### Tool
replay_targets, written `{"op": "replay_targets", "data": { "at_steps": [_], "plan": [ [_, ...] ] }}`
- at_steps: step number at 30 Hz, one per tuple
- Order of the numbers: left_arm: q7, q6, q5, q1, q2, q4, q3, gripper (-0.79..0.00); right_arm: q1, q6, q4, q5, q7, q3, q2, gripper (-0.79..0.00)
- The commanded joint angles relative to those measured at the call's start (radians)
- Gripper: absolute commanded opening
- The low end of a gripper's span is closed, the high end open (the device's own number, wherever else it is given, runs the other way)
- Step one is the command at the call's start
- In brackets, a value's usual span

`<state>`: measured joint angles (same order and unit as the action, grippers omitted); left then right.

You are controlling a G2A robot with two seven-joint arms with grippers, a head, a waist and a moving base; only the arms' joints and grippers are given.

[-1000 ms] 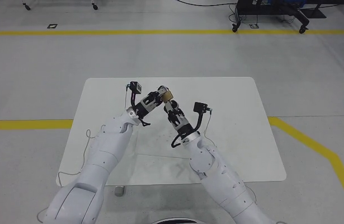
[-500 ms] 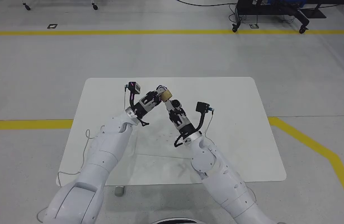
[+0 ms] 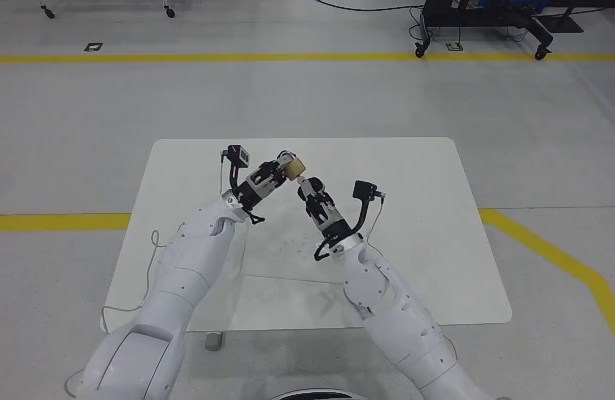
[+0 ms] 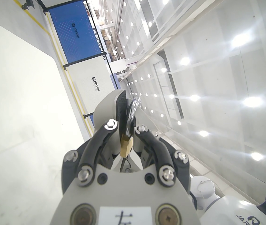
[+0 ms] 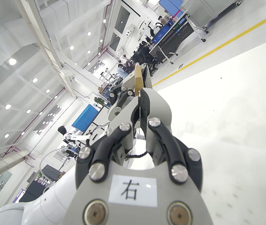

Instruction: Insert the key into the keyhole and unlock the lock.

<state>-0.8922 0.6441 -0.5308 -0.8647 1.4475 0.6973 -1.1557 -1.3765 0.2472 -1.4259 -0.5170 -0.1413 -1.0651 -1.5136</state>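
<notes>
Over the last second the right gripper [image 3: 308,187] has drawn back slightly from the lock [image 3: 296,165], which has barely shifted. The lock is held up off the table [image 3: 417,200] by the left gripper [image 3: 281,172]. In the left wrist view that gripper [image 4: 128,105] is clamped on the lock's silvery shackle, with the brass body [image 4: 126,145] showing between the finger links. The right gripper [image 5: 139,94] sits just on the robot's side of the lock, its fingers pressed together on the key [image 5: 138,92], of which only a sliver shows at the tips. From the right wrist, the lock [image 5: 137,79] appears as a narrow brass bar running straight on from those fingertips. Key and lock body therefore look roughly in line, and the key's tip meets the lock's near end. Whether it has already entered cannot be told. The next move looks like an opening of the right gripper, with the left arm as the brace. Beneath the lock the white tabletop is bare, and beyond it lie pale floor, a yellow line [image 3: 307,57] and wheeled carts [image 3: 482,20].
</notes>
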Motion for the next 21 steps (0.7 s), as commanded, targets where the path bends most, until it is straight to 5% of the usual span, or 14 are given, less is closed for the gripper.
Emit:
{"op": "replay_targets", "data": {
  "at_steps": [1, 10, 12, 13, 14, 21],
  "plan": [
    [-0.002, 0.000, 0.001, 0.001, 0.000, -0.001, 0.001, -0.785, 0.002, -0.002, 0.002, -0.001, -0.002, 0.002, -0.001, -0.785],
    [-0.011, -0.002, -0.003, 0.005, 0.001, -0.008, 0.004, -0.785, 0.006, 0.005, 0.008, 0.007, -0.004, 0.004, -0.002, -0.782],
    [-0.010, -0.001, -0.006, 0.005, 0.001, -0.008, 0.004, -0.785, 0.006, 0.010, 0.006, 0.013, -0.009, 0.000, -0.002, -0.514],
    [-0.011, -0.006, -0.014, 0.005, 0.002, -0.010, 0.003, -0.785, 0.005, 0.015, 0.005, 0.014, -0.014, -0.004, -0.002, -0.086],
    [-0.011, -0.013, -0.026, 0.005, 0.002, -0.013, 0.000, -0.785, 0.003, 0.021, 0.003, 0.015, -0.017, -0.006, -0.001, 0.000],
    [-0.005, -0.078, -0.100, 0.012, 0.003, -0.034, -0.020, -0.785, 0.001, 0.028, 0.001, 0.014, -0.017, -0.010, 0.000, 0.000]
  ]
}}
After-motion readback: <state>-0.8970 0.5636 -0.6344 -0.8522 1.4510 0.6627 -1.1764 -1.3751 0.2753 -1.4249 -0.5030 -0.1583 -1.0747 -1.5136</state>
